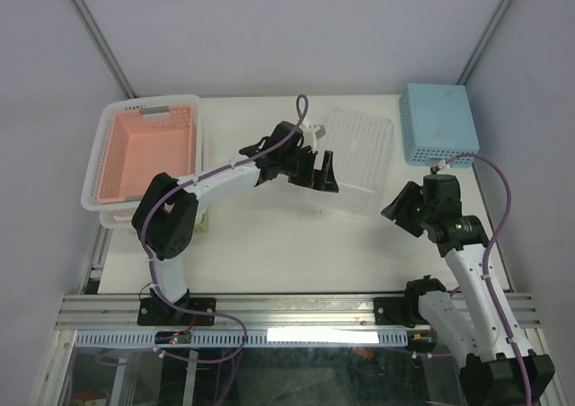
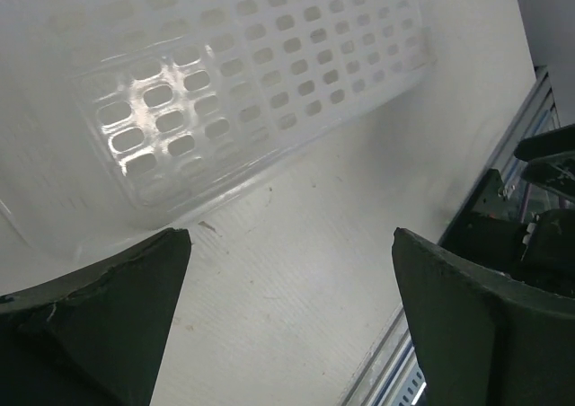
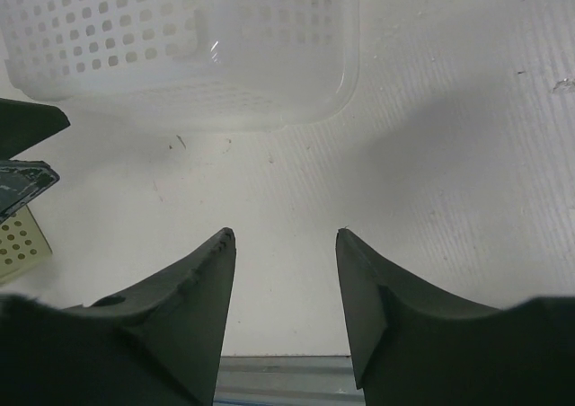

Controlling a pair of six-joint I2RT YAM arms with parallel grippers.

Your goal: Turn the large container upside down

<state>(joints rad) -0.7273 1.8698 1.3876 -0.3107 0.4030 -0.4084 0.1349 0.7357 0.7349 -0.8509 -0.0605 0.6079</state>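
The large container point(image 1: 359, 154) is a translucent white perforated basket in the middle of the table, lying with its perforated base facing up. It also shows in the left wrist view point(image 2: 269, 74) and the right wrist view point(image 3: 180, 56). My left gripper point(image 1: 321, 176) is open and empty, right by the container's near left corner and not touching it; in its own view point(image 2: 292, 235) only bare table lies between the fingers. My right gripper point(image 1: 402, 210) is open and empty, off the container's near right corner, over bare table point(image 3: 286, 235).
A white basket point(image 1: 94, 168) holding a pink basket point(image 1: 148, 154) stands at the far left. A blue perforated basket point(image 1: 440, 123) lies base-up at the back right. A small yellow-green perforated piece point(image 3: 18, 244) lies by the left arm. The metal rail point(image 1: 296, 312) runs along the near edge.
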